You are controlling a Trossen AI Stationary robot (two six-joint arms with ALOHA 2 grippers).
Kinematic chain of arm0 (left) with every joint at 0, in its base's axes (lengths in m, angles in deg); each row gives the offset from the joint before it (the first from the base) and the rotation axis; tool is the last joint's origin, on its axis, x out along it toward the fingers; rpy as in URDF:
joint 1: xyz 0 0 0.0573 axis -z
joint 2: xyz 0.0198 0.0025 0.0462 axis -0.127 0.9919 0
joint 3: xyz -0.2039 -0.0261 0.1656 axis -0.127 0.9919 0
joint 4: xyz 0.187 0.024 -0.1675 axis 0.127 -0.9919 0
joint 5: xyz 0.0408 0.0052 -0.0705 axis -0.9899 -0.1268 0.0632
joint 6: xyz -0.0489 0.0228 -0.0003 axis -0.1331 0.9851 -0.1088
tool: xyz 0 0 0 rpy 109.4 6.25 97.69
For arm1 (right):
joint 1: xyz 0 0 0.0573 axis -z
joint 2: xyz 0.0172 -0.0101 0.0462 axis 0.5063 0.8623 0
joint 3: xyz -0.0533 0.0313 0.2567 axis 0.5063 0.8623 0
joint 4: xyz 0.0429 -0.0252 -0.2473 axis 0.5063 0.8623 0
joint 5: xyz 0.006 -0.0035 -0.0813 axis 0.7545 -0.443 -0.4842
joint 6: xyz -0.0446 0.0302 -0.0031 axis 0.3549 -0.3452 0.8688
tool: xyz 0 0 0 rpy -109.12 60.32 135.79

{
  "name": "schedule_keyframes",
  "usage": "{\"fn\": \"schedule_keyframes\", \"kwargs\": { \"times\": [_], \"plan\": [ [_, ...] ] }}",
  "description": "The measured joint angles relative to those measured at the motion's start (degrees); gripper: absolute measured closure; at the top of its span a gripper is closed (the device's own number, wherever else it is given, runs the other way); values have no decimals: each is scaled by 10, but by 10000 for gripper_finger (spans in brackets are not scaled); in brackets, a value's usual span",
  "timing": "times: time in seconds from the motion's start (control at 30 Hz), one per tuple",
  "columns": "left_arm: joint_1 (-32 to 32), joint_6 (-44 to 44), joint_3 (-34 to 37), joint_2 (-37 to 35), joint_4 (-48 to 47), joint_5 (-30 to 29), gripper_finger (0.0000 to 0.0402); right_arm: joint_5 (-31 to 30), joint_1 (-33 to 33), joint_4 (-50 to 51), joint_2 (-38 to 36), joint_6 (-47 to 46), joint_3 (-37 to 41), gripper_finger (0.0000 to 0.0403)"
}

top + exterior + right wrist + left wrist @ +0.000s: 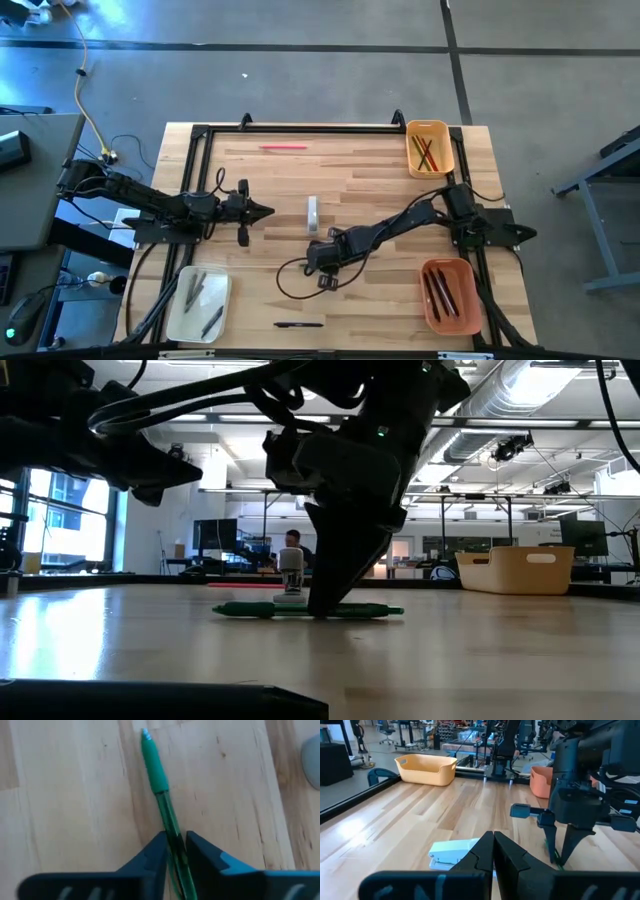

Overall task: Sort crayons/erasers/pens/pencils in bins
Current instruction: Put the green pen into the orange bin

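The right gripper (175, 851) points down at mid-table, its fingers narrowed around a green pen (159, 780) that lies flat on the wooden table (380, 175). Just beyond stands a white stapler (313, 213). The left gripper (262, 211) hovers clenched, holding nothing, near the stapler.

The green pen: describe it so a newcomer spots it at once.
Start at the right claw, low over the table's middle. The green pen lies flat on the wood between its fingers, beside a white stapler. It is the only green stick outside the bins.
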Motion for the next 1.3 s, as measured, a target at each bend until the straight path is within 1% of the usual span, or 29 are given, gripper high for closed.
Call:
{"fn": "schedule_keyframes", "kwargs": {
  "times": [0.1,0.2,0.33,0.4,0.53,0.63,0.77,0.9,1.07,1.17,1.3],
  "plan": [
    [0,-4,0,0,0,0,401,0,0,7,0,-9,0,372],
    [0,-5,0,0,-1,-1,401,6,0,16,-5,-31,0,392],
    [0,-5,0,0,-11,-3,401,26,-6,62,-34,-71,5,391],
    [0,-7,0,0,-16,-4,401,26,-12,73,-61,-98,4,387],
    [0,-10,0,0,-19,-3,401,18,-28,139,-114,-173,3,384],
    [0,-11,0,0,-23,-4,401,17,-51,194,-159,-256,3,384],
    [0,-11,0,0,-30,-4,401,28,-97,294,-213,-407,3,384],
    [0,-15,0,0,-30,-5,401,60,-161,380,-253,-571,3,383],
    [0,-15,0,0,-30,-6,401,86,-256,467,-277,-761,3,383],
    [0,-20,0,0,-31,-6,401,102,-312,498,-276,-861,5,383],
    [0,-20,0,0,-30,-6,401,104,-373,489,-276,-963,40,386]
  ]
}}
